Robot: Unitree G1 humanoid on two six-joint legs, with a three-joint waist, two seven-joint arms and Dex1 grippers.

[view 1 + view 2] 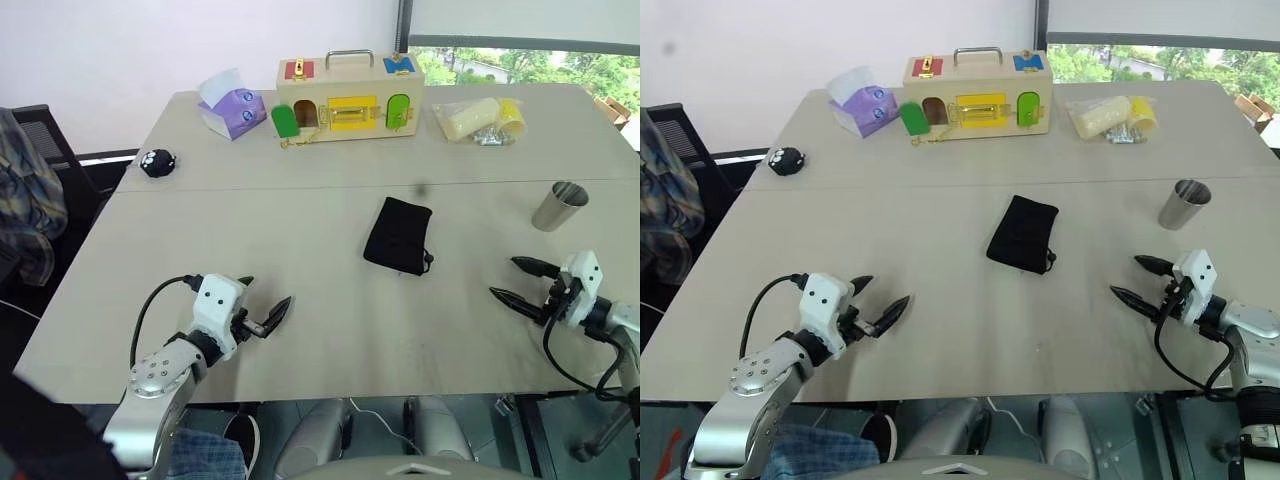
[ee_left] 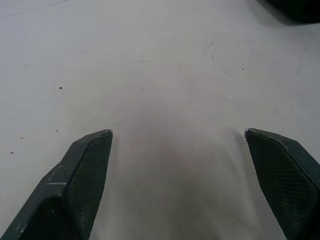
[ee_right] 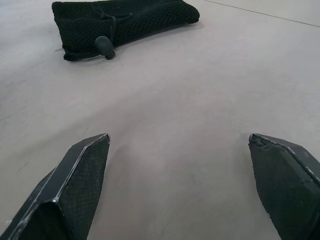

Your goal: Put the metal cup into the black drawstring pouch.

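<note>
Small shiny steel cup (image 1: 559, 206) stands upright nr the right edge of the pale grey worktop (image 1: 330, 330), well apart from the soft black fabric drawstring pouch (image 1: 398, 235) lying flat mid-worktop. Left claw (image 1: 262, 304) & right claw (image 1: 520, 283) both spread wide, empty, over the near edge. Bare surface betw. claws and pouch; cup sits just beyond right claw.

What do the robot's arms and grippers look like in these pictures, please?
Both arms are silver-grey metal with rounded joint housings. Each ends in a white boxy wrist block marked with small dark dots, and a black cable loops along each forearm. The left gripper and right gripper each have two black tapered fingers; close up, the pads show a fine cross-hatched texture.
</note>
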